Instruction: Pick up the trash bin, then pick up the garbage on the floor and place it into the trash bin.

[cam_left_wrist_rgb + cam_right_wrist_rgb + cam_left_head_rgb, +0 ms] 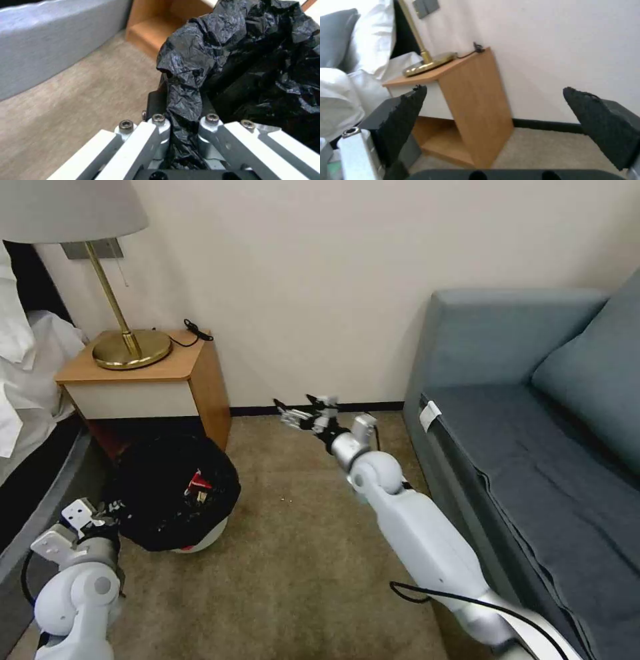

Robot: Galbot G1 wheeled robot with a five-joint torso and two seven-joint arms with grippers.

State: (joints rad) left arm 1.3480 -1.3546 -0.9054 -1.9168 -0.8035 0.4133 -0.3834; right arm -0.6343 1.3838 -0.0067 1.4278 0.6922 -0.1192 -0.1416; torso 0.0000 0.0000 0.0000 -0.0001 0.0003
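While the carpet (300,553) lies bare between the nightstand (160,380) and the sofa (533,447), the right gripper (308,415) hangs over it near the wall, its pads (403,117) spread wide on nothing. The left gripper (181,117) is clamped on the black bag's rim, holding the trash bin (177,493) tilted beside the nightstand, red-and-white garbage (197,485) inside
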